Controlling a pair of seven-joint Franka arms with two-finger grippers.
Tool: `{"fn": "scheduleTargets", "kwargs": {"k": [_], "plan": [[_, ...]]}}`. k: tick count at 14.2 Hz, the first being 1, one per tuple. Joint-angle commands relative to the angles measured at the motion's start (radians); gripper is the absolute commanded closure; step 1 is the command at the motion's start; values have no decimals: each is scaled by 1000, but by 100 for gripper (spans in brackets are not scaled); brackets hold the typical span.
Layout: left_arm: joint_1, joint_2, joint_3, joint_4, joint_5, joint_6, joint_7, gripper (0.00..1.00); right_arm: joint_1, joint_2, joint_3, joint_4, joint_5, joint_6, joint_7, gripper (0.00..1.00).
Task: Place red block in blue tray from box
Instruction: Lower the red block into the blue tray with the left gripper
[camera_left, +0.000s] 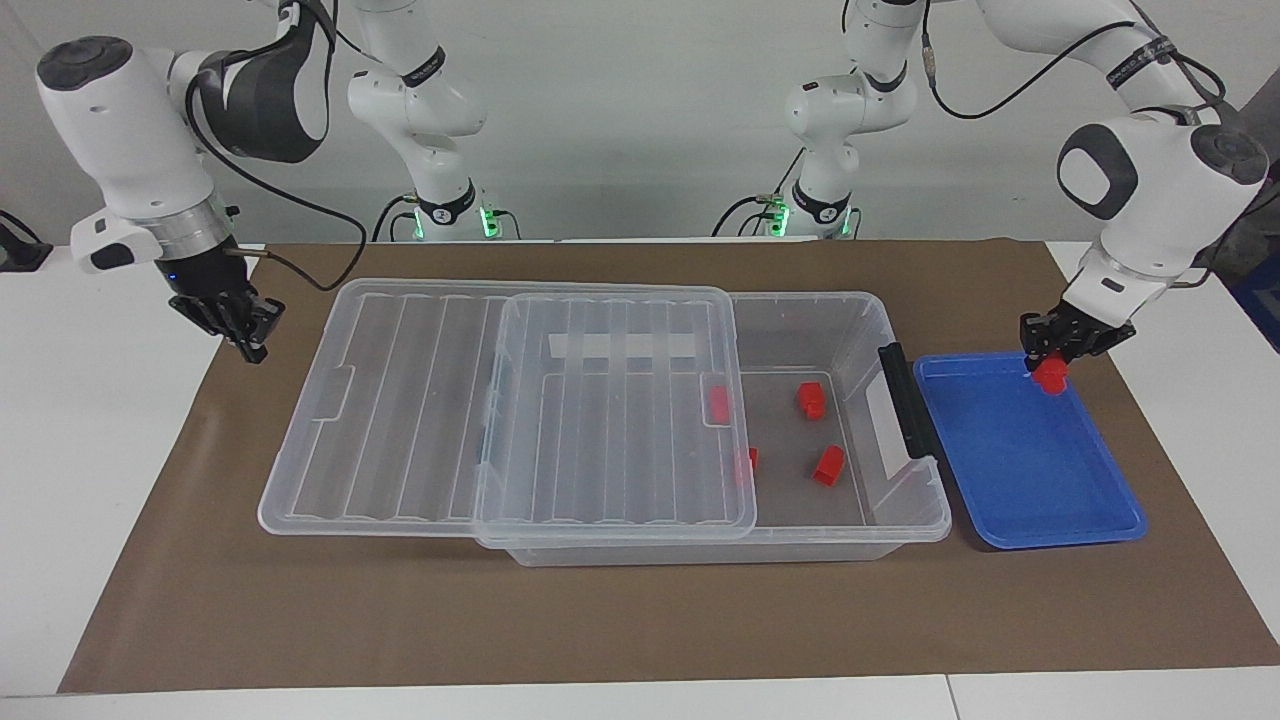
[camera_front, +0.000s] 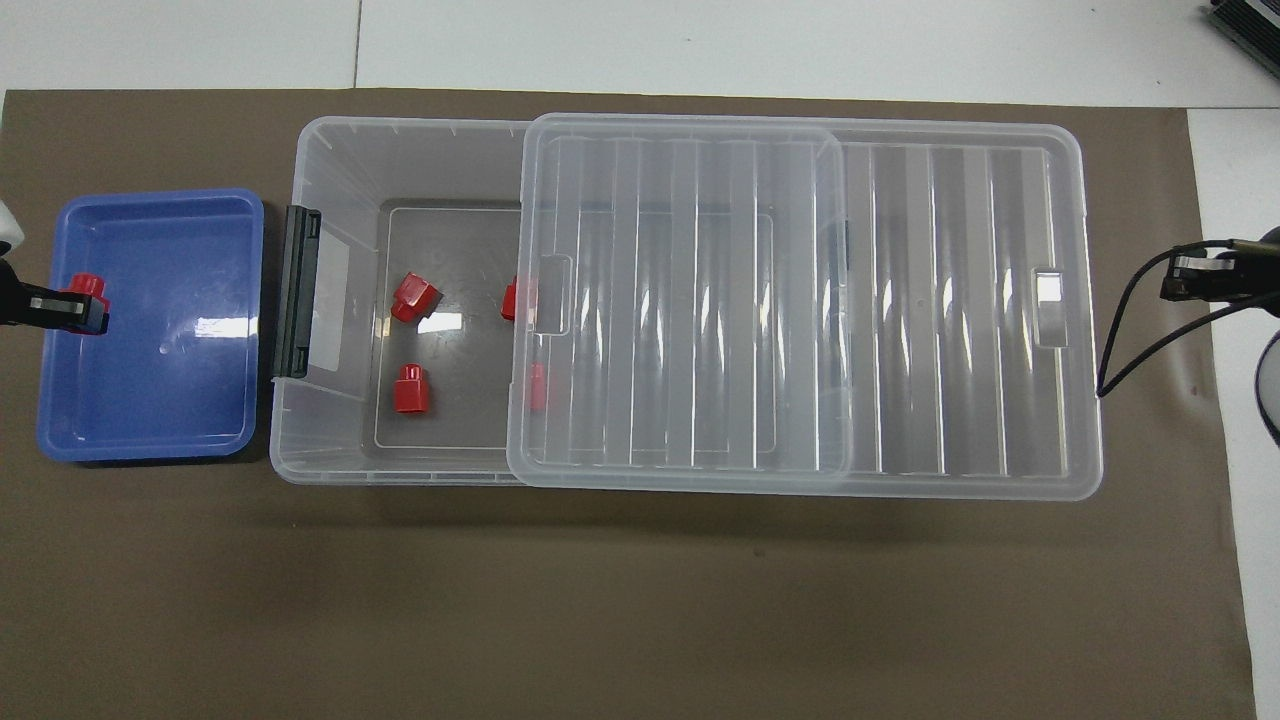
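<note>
My left gripper is shut on a red block and holds it high over the blue tray, above the tray's end away from the box. It also shows in the overhead view with the block over the tray. The clear box has its ribbed lid slid toward the right arm's end. Two red blocks lie in the open part. Two more show at the lid's edge. My right gripper moves over the brown paper beside the lid.
The box's black latch faces the tray, with a narrow gap between them. Brown paper covers the table under box and tray. The lid overhangs the box at the right arm's end.
</note>
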Motion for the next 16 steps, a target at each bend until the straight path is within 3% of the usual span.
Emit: {"fn": "scheduleTargets", "kwargs": {"k": [1, 4, 7, 10, 12, 16], "plan": [[14, -35, -8, -129, -17, 151, 16, 87, -20, 23, 9, -26, 10, 63, -21, 100], [34, -15, -5, -230, -17, 296, 13, 87, -20, 55, 11, -49, 10, 110, -23, 100], [31, 31, -5, -234, -19, 310, -34, 87, -11, 76, 11, -55, 10, 130, -21, 100], [16, 39, -7, -304, -19, 403, -163, 87, 14, 79, 14, -55, 10, 133, -20, 100], [16, 42, -7, -347, -19, 470, -180, 87, 25, 79, 15, -55, 10, 127, -20, 100], [16, 54, -7, -353, -20, 486, -182, 87, 60, 79, 20, -55, 10, 112, -20, 100]]}}
